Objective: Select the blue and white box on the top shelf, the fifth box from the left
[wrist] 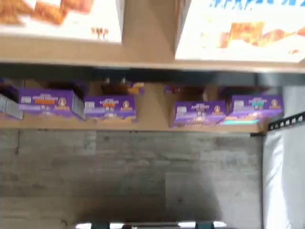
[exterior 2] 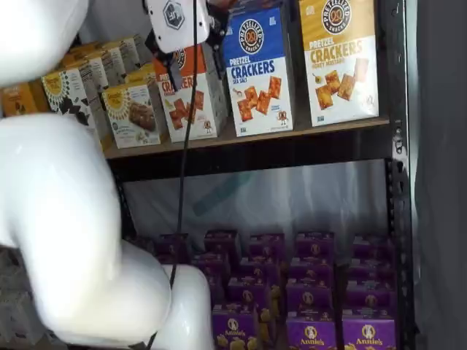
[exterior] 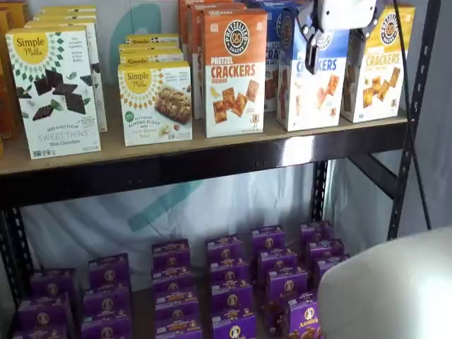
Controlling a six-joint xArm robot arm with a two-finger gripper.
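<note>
The blue box (exterior 2: 257,69) stands upright on the top shelf (exterior 2: 292,142), face to the front, between an orange box (exterior: 234,70) and a yellow box (exterior 2: 338,58), set near the front edge, likely so the claw can reach it. Its upper half is blue with a round black logo and "CRACKERS" lettering; the lower half is white and pictures square orange crackers. In a shelf view the claw (exterior: 337,53) hangs right in front of the blue box (exterior: 311,78), white body up, black fingers down, apparently lined up for the approach. The fingers stand apart at their widest and hold nothing. Purple boxes (exterior: 229,272) fill the lower level, well below.
</note>
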